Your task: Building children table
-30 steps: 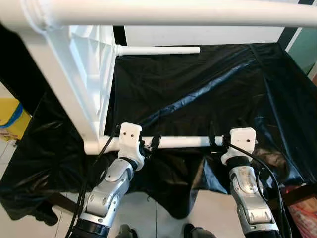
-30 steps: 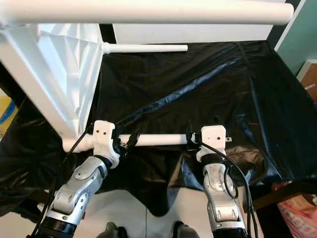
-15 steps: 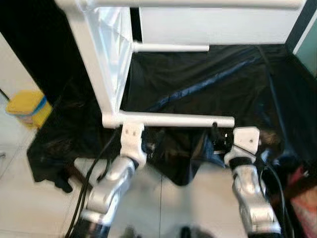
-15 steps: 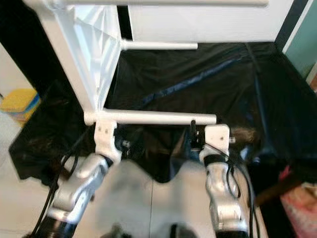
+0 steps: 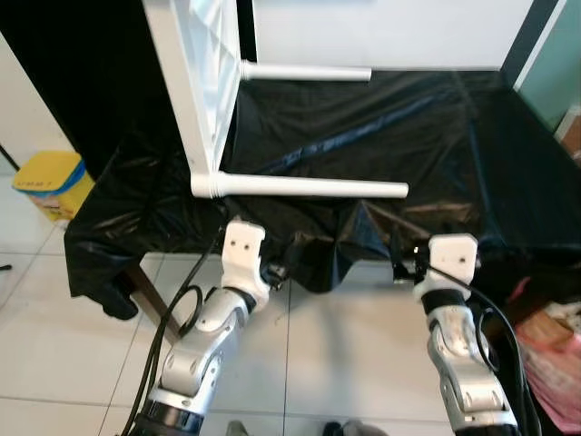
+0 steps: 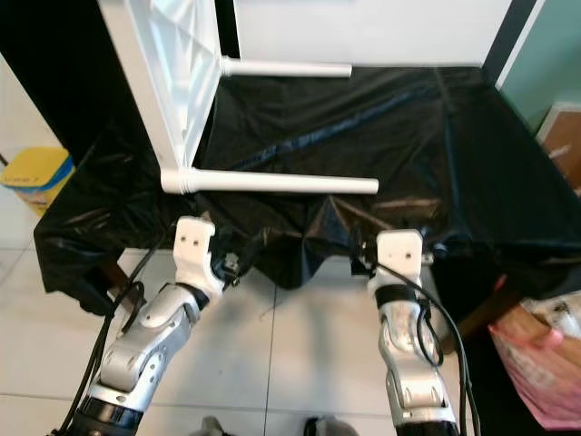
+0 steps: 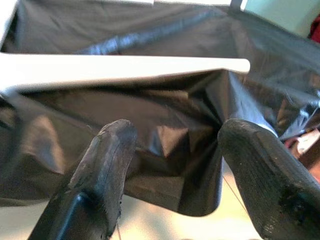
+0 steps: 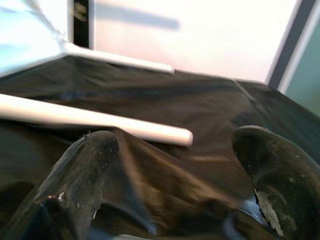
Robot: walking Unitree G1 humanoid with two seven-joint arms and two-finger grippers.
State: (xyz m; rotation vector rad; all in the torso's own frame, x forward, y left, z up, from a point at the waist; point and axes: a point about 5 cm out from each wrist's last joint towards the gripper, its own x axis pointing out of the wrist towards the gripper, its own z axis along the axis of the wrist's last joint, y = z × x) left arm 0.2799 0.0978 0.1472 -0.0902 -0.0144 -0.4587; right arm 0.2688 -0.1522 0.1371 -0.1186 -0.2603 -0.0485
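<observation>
Children table (image 5: 195, 82): white, lying on its side on the black sheet; its ribbed underside faces right.
Near leg (image 5: 300, 187): white tube, runs rightward from the table's near corner, lies across the sheet close to the near edge. Free end (image 8: 184, 136) visible in the right wrist view, resting on the sheet.
Far leg (image 5: 304, 72): white tube, parallel to the near leg, at the far side of the sheet, well apart from both hands.
Black sheet (image 5: 436, 145): glossy plastic, wrinkled, covers the tabletop and hangs over its near edge in folds.
Left hand (image 7: 172, 165): held off the near edge of the tabletop, over the floor, below the left part of the near leg. Fingers (image 7: 107, 165) spread wide, nothing between them; near leg is beyond the fingertips, not touching.
Right hand (image 8: 172, 172): also off the near edge, just right of the near leg's free end. Fingers (image 8: 87, 172) spread wide, holding nothing; leg end lies beyond them, apart.
Left arm (image 5: 195, 359): silver, cable looped beside it, over the tiles.
Right arm (image 5: 458, 363): silver, cable alongside.
Floor (image 5: 54, 345): pale tiles.
Yellow container (image 5: 50, 182): on the floor at the left, beside the draped sheet.
Wall panel (image 5: 390, 32): white, behind the tabletop.
Pink bag (image 6: 540, 359): at the lower right; contents cannot be told.
</observation>
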